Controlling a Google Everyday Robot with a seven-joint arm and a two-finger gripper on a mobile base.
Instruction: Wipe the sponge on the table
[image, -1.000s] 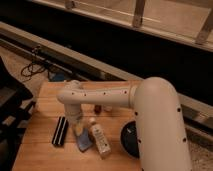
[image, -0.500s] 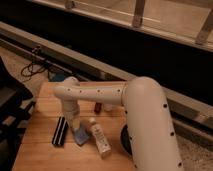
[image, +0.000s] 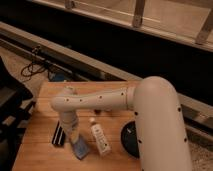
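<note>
Camera view: arm (image: 95, 102) folds down, end effector (image: 73, 135) at sponge (image: 80, 149); grip unclear.

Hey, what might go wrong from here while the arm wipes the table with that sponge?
The gripper is down at the sponge, which lies close between the black ribbed block and the white bottle.
1. A stroke toward the bottle may knock it. It seems to lie on its side, so it might roll.
2. A stroke the other way could shove the block across the table.
</note>
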